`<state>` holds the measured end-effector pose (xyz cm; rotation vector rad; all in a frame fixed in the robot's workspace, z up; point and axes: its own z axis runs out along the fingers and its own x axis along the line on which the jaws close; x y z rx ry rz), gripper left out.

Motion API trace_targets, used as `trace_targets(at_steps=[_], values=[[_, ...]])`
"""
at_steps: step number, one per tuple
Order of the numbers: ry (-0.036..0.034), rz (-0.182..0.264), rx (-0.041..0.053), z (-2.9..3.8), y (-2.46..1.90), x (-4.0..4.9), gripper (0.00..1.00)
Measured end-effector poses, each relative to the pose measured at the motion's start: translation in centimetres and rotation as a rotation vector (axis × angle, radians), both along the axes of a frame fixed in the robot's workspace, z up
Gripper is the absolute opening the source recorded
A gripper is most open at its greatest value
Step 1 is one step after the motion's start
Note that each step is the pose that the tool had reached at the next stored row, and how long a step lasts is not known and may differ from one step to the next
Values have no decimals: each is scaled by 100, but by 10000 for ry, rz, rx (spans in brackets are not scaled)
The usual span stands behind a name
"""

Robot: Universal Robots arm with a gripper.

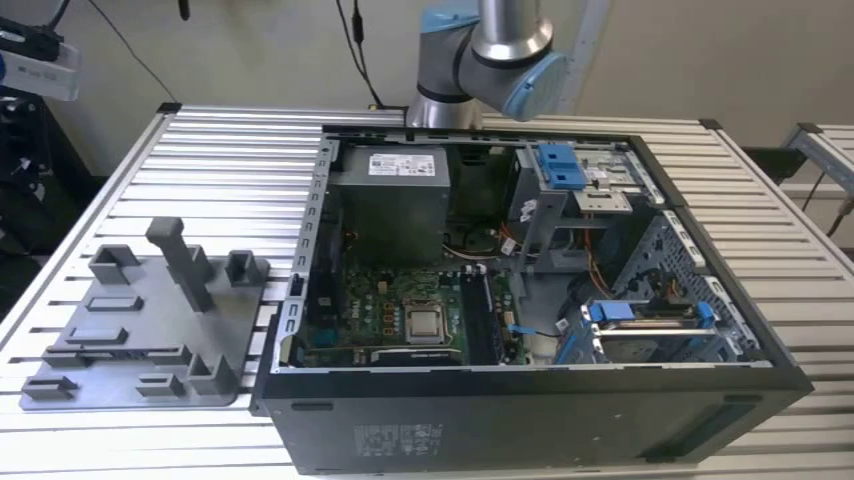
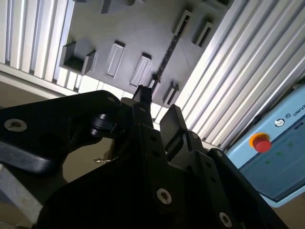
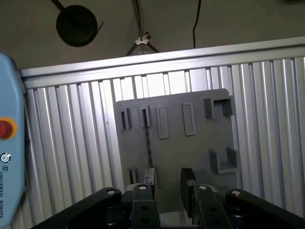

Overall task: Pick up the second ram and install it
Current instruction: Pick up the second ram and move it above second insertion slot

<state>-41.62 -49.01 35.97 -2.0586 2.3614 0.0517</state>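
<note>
The second ram (image 3: 147, 143) is a thin dark strip standing on edge in the grey tray (image 3: 190, 148), held between two slots. In the second wrist view the second ram (image 2: 167, 52) runs across the same tray (image 2: 119, 28). My gripper (image 3: 167, 183) hangs well above the tray, open, with nothing between its black fingers (image 3: 147, 180). Seen from the second wrist view, the gripper (image 2: 157, 107) has one fingertip lined up with the ram's near end. In the exterior view the tray (image 1: 120, 340) lies to the left of the open computer case (image 1: 534, 400).
Inside the case sit the motherboard with the silver processor (image 1: 427, 323), a power supply (image 1: 390, 200) and blue drive brackets (image 1: 561, 165). The arm's base (image 1: 481, 60) stands behind the case. A blue pendant with a red button (image 2: 260, 142) lies off the ribbed table (image 1: 227, 160).
</note>
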Motion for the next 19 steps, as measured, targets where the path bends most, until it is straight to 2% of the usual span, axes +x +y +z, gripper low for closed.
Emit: trace_targets(at_steps=[3, 8, 12, 19], values=[[5, 30, 14, -31, -4, -1, 36], [57, 49, 15, -38, -5, -1, 36], [66, 99, 18, -58, -8, 0, 36], [69, 322, 15, -145, -13, 0, 36]])
